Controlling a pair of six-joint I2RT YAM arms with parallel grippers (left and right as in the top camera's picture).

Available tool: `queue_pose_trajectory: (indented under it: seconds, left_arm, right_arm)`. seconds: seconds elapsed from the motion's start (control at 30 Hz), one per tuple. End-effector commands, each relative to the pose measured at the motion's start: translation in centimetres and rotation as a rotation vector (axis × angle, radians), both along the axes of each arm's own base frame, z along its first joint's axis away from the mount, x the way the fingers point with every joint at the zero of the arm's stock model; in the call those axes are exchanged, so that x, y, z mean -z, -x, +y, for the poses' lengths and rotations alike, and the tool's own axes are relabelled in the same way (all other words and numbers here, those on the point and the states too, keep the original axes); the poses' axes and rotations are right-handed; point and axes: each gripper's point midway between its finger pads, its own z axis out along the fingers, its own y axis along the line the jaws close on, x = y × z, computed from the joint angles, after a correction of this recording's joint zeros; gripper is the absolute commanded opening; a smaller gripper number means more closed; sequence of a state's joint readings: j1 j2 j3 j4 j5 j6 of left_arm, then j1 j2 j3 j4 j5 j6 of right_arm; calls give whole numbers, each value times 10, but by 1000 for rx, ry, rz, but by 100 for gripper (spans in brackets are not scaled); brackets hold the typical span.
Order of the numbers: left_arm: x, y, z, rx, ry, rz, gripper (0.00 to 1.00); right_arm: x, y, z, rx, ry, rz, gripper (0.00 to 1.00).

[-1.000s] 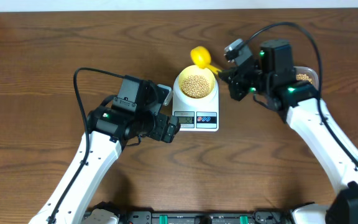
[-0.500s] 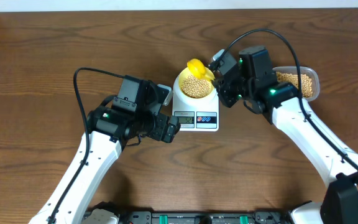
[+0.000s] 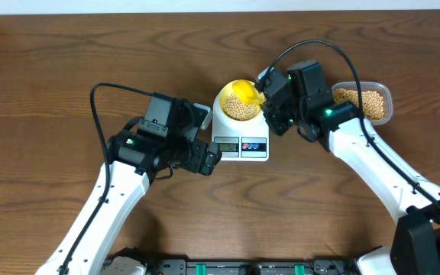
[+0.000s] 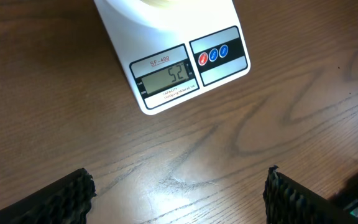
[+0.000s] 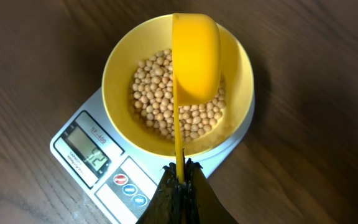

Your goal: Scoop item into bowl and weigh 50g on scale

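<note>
The pale-yellow bowl (image 3: 221, 103) stands on the white scale (image 3: 239, 147) and holds a layer of beige beans (image 3: 239, 109). In the left wrist view the scale's display (image 4: 166, 74) reads 52. My right gripper (image 3: 268, 103) is shut on the thin handle of the bright yellow scoop (image 3: 244, 89). The scoop's cup (image 5: 196, 53) hangs over the bowl (image 5: 114, 81) turned on its side, above the beans (image 5: 157, 102); its inside is hidden. My left gripper (image 4: 179, 193) is open over bare wood just in front of the scale, holding nothing.
A clear plastic tub (image 3: 389, 95) with more beans sits to the right of the scale, behind my right arm. The left arm's body lies along the scale's left side. Bare wooden table surrounds the rest.
The right gripper has carried the scoop from behind the bowl's far rim to over the bowl, and the tub behind it has come into sight. The left arm has not moved.
</note>
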State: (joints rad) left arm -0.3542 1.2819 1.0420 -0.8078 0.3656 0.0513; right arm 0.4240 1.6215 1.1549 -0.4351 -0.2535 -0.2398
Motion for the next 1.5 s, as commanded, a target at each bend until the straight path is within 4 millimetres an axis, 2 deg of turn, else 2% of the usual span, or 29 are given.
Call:
queue_pose_trajectory:
  seconds: [0.0,0.4,0.83,1.1,1.47]
  left_arm:
    - [-1,3,0,-3,12,2,89]
    - [-1,3,0,-3,12,2,89]
    - [-1,3,0,-3,12,2,89]
    - [-1,3,0,-3,12,2,89]
    - [-1,3,0,-3,12,2,89]
  right_arm:
    - [0,-3,3,-6,26,-16,1]
    - [7,-3,-1,4,63,-9,1]
    - [13,17,16,-54,79,26,1]
    - [13,19,20,-63,77,26,1]
    - [7,32,36,-53,-81,142,1]
